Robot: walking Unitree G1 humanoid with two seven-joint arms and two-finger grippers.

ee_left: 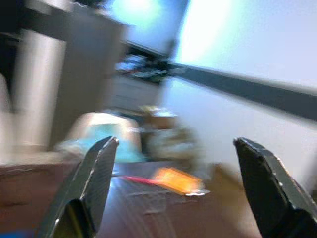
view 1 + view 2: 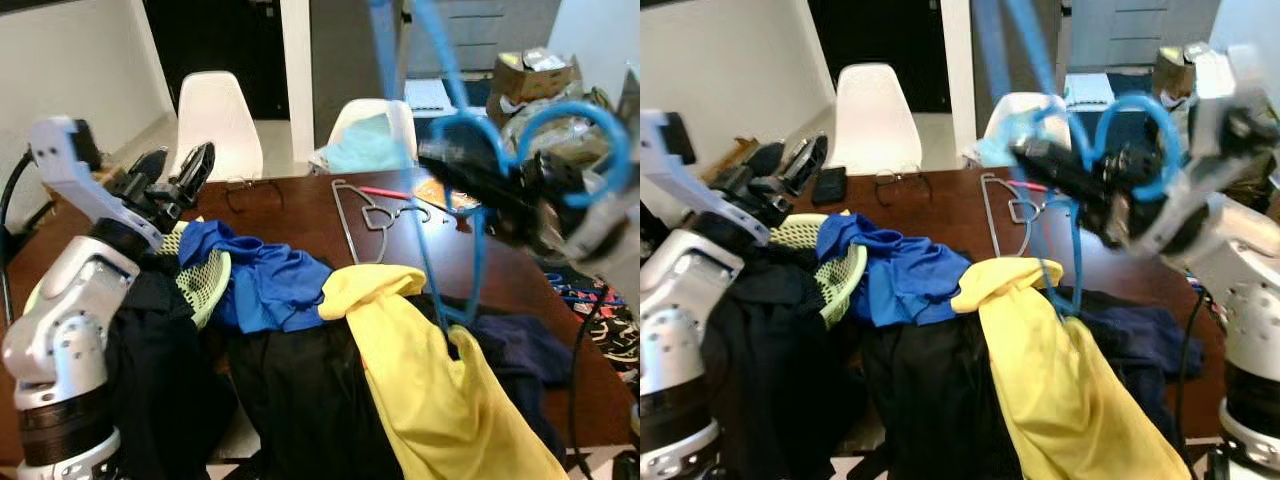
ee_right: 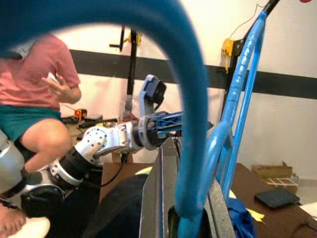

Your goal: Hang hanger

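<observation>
Left eye view, right side: right gripper (image 2: 440, 158) pinching blue hanger (image 2: 470, 130), lifted off table (image 2: 300, 215), yellow shirt (image 2: 430, 380) lying below. Left gripper (image 2: 175, 170) spread wide, empty, upper left. Picked up, not hung yet.

Blue hanger (image 2: 440, 150) top cut off; left wrist view blurred.
</observation>
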